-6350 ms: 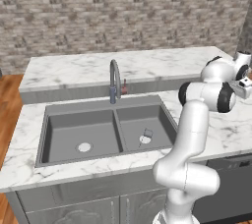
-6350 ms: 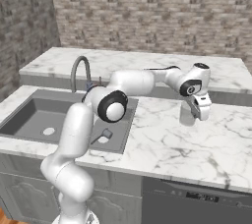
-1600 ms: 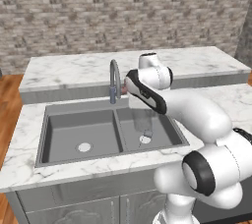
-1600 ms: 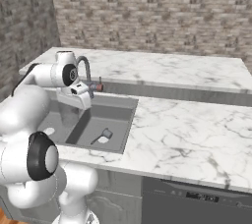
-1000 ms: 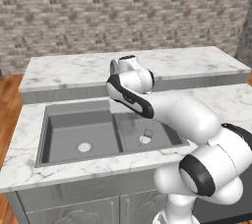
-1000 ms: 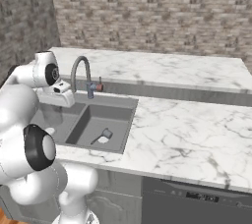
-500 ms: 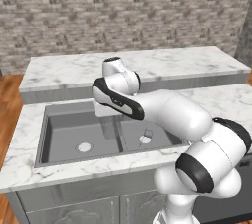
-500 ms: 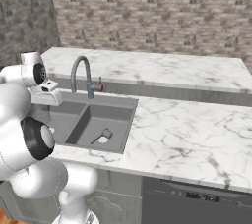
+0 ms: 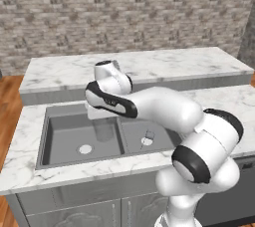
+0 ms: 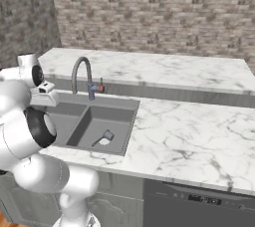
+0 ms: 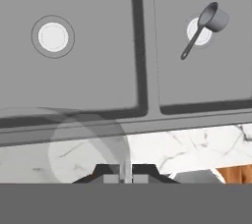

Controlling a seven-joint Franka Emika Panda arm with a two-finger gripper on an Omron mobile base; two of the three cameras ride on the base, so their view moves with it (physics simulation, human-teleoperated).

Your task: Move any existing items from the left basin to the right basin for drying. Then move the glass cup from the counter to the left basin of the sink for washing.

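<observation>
In the hand view the glass cup (image 11: 88, 142) is seen pinched by nearly closed jaws; a measuring scoop (image 11: 204, 26) is seen at two o'clock.

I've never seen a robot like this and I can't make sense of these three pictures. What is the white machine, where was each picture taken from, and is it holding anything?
The white machine is a robot arm standing at a kitchen counter with a two-basin sink. Everything is computer-drawn. Two pictures come from cameras behind the arm, one to its left and one to its right. The third comes from a camera on its hand, looking down past the jaws. The jaws are shut on a see-through glass cup, faint in the hand picture too. It seems to hang over the left basin. A small scoop lies in the right basin. The tap stands behind the sink.
</observation>
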